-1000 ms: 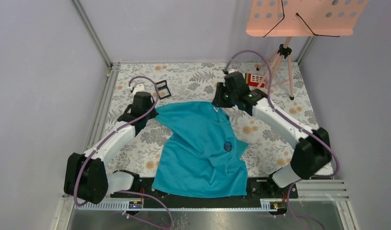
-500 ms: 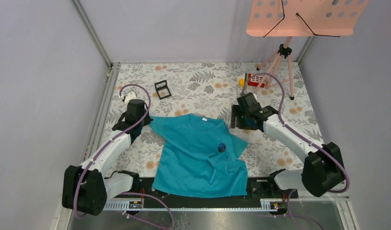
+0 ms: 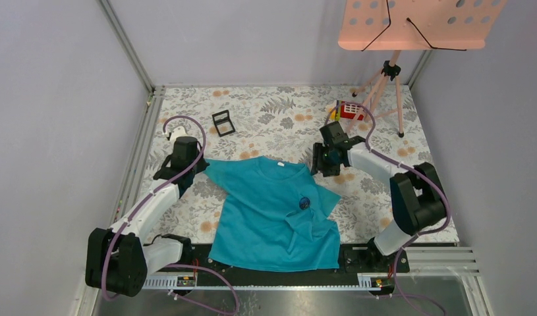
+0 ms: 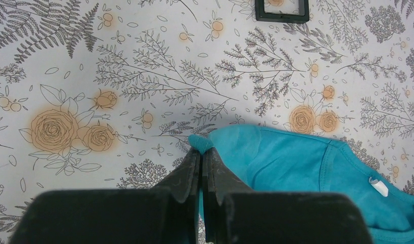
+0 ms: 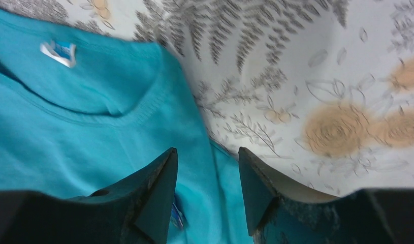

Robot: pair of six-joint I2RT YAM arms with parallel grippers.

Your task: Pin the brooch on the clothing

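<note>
The teal T-shirt (image 3: 265, 210) lies spread on the floral table, collar and white label (image 3: 279, 165) toward the back. The small dark-blue brooch (image 3: 305, 203) sits on its right chest beside a fold. My left gripper (image 3: 198, 166) is shut on the shirt's left sleeve edge (image 4: 201, 144); the cloth bunches at the fingertips. My right gripper (image 3: 318, 164) is open over the shirt's right shoulder (image 5: 207, 157), with cloth between the fingers but not clamped. The collar and label (image 5: 60, 51) show at upper left in the right wrist view.
A small black square frame (image 3: 223, 122) stands behind the shirt, also seen in the left wrist view (image 4: 282, 10). A red toy (image 3: 349, 109) and a pink music stand's tripod (image 3: 392, 79) are at the back right. Walls and metal rails enclose the table.
Both grippers drew the shirt toward the near side and it settled flat. The right arm has come down to the shirt's right shoulder. The left gripper keeps its hold.
</note>
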